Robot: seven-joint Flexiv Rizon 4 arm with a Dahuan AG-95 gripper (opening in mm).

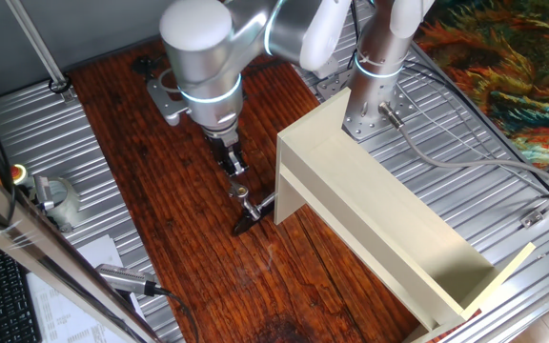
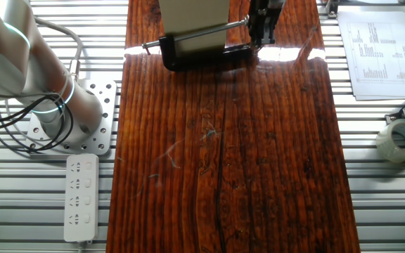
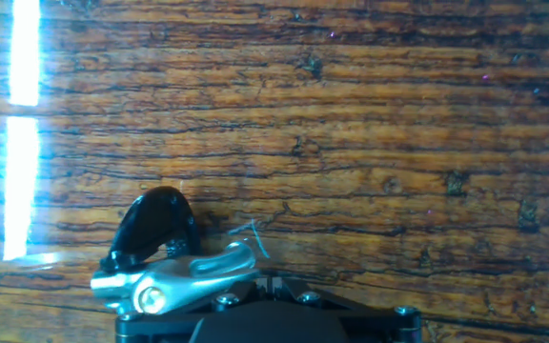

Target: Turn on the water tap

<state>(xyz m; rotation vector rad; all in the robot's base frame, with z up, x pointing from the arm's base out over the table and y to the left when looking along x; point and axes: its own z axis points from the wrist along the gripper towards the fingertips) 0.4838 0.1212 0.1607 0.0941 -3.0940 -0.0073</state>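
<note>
The water tap [image 1: 245, 205] stands on the wooden table next to the near end of the cream box [image 1: 379, 210]. It has a thin silvery lever and a black curved spout [image 1: 246, 225]. In the hand view the lever [image 3: 184, 276] lies at the lower left, with the black spout [image 3: 151, 224] behind it. My gripper [image 1: 235, 170] hangs just above the lever, fingers together and holding nothing. Its fingertips [image 3: 267, 283] sit right beside the lever's tip. In the other fixed view my gripper [image 2: 262, 34] is at the top, by the tap.
The cream box [image 2: 192, 17] blocks the side beyond the tap. A tape roll [image 2: 401, 140], a paper sheet [image 2: 378, 53] and a power strip [image 2: 81, 197] lie off the wooden board. A silvery camera [image 1: 127, 279] lies at the board's near-left edge.
</note>
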